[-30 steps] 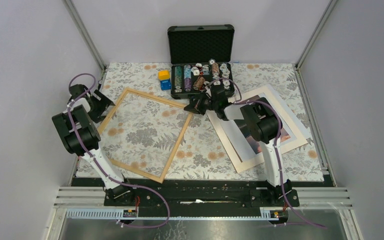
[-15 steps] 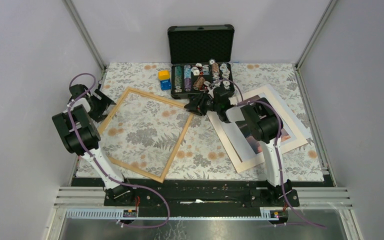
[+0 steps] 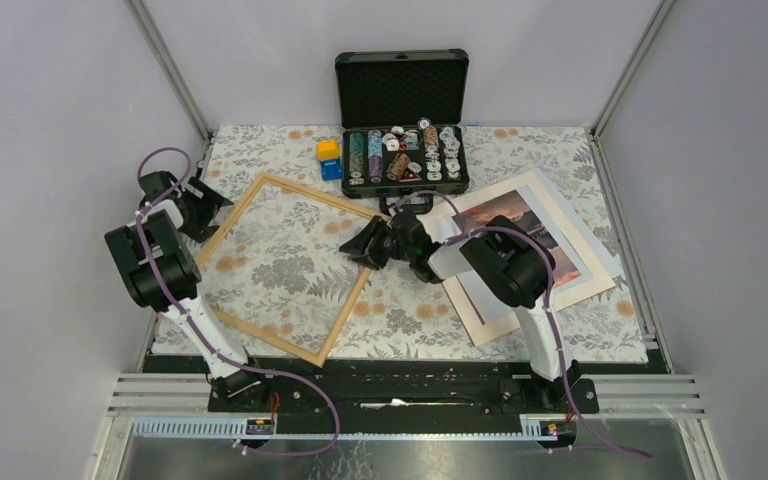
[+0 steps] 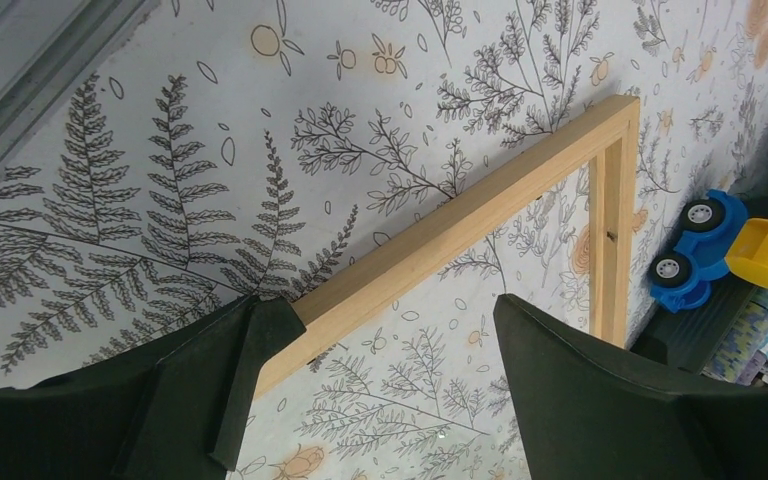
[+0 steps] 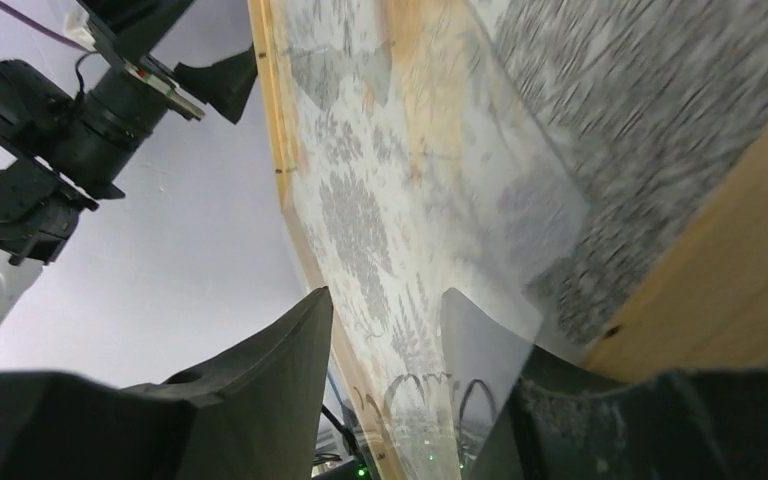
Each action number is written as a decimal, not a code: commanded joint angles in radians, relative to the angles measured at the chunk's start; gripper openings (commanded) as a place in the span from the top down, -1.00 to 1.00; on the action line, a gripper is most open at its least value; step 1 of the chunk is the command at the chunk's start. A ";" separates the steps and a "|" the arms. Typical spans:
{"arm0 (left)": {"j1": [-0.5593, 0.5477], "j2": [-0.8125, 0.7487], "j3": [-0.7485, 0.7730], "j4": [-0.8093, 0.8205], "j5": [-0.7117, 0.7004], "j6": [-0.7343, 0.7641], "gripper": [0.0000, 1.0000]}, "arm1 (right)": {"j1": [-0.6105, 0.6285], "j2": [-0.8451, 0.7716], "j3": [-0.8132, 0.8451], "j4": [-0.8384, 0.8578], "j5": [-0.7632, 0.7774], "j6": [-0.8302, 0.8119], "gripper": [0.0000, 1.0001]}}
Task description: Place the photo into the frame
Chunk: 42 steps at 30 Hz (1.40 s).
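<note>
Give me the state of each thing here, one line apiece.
frame: flat on the cloth, empty
photo: flat beside the frame, not in it
black case: lid open
left gripper: jaws open over a frame rail
right gripper: jaws open by the frame's right corner

- From the overhead camera I get bright, even light from above and soft shadows on the grey floral-print tablecloth (image 3: 400,300); all of it is sharp.
- My left wrist view is crisp along the thin light wooden picture frame (image 4: 460,235).
- My right wrist view is motion-blurred, with a pale sheen across it.
</note>
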 commanded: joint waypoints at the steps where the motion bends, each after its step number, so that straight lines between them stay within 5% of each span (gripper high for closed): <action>1: -0.011 0.014 -0.073 -0.016 0.043 -0.038 -0.81 | 0.068 -0.102 -0.017 -0.003 0.210 0.004 0.00; 13: -0.014 -0.081 -0.253 -0.010 0.161 -0.130 -0.81 | 0.119 -0.216 -0.097 -0.113 0.256 -0.068 0.76; 21: -0.028 -0.274 -0.366 -0.064 0.087 -0.162 -0.97 | 0.095 -0.336 -0.217 -0.098 0.176 -0.171 0.81; 24: -0.082 -0.323 -0.303 -0.172 -0.097 -0.133 -0.97 | 0.066 -0.328 -0.255 -0.033 0.121 -0.173 1.00; 30: -0.248 -0.393 -0.185 -0.272 -0.342 -0.087 -0.97 | 0.036 -0.288 -0.290 0.148 -0.002 -0.250 1.00; 37: -0.267 -0.393 -0.139 -0.275 -0.369 -0.041 -0.97 | 0.027 -0.313 -0.380 0.280 0.009 -0.262 1.00; 42: -0.267 -0.400 -0.165 -0.206 -0.242 0.013 -0.97 | 0.027 -0.280 -0.380 0.340 -0.027 -0.272 1.00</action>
